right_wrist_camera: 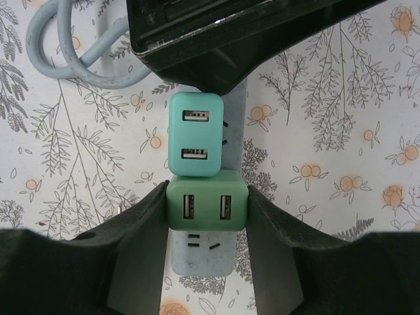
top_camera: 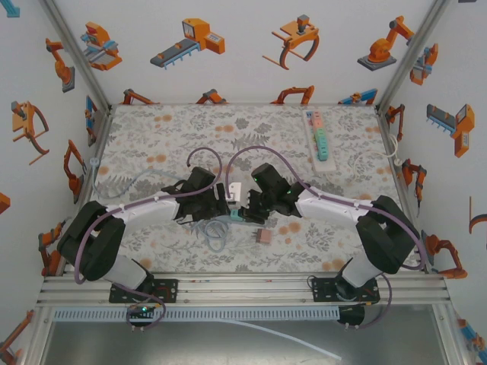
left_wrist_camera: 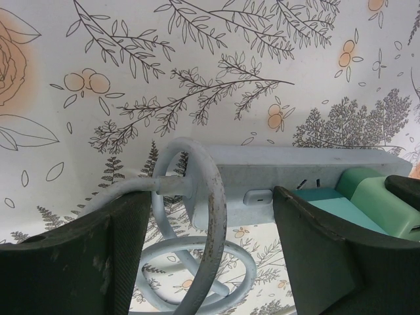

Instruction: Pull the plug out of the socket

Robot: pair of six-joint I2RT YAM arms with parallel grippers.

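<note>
A green plug (right_wrist_camera: 207, 202) with two USB ports sits in the grey-blue socket strip (right_wrist_camera: 203, 252). My right gripper (right_wrist_camera: 207, 190) is shut on the green plug, one finger on each side. A teal plug (right_wrist_camera: 195, 134) stands in the strip right beside it. In the left wrist view the strip (left_wrist_camera: 295, 172) lies across, with its looped cable (left_wrist_camera: 213, 216) at the near end. My left gripper (left_wrist_camera: 210, 197) stands open astride that cable end, and its right finger (left_wrist_camera: 328, 249) is close against the strip. From above, both grippers (top_camera: 221, 201) (top_camera: 247, 209) meet at mid table.
A small pinkish plug (top_camera: 264, 236) lies loose on the cloth just in front of the right gripper. A second power strip (top_camera: 318, 141) carrying several coloured plugs lies at the back right. The cable coil (top_camera: 213, 228) rests under the left gripper. Walls enclose the table.
</note>
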